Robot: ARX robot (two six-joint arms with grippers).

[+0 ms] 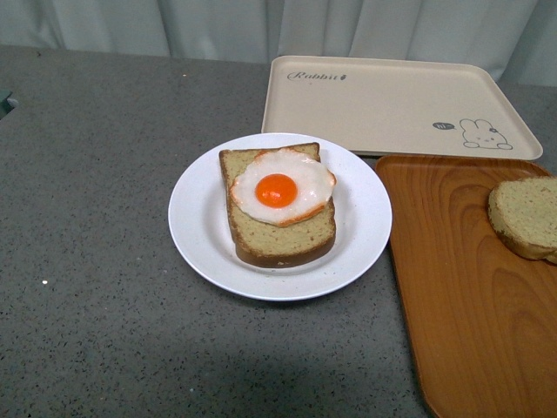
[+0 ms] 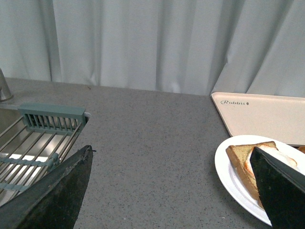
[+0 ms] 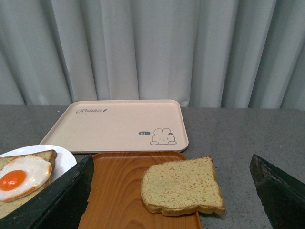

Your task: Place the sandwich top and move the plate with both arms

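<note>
Plate (image 1: 198, 228) on grey counter (image 1: 87, 287); pale curtains (image 1: 218, 24)

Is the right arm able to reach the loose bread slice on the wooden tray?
Probably yes. The bread slice lies uncovered on the wooden tray, straight ahead of the open right fingers, with nothing between.

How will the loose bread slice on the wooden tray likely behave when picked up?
The sandwich top looks thick and spongy, so probably light and squashes under a tight pinch. Lying flat on the wooden tray, it shouldn't roll.
</note>
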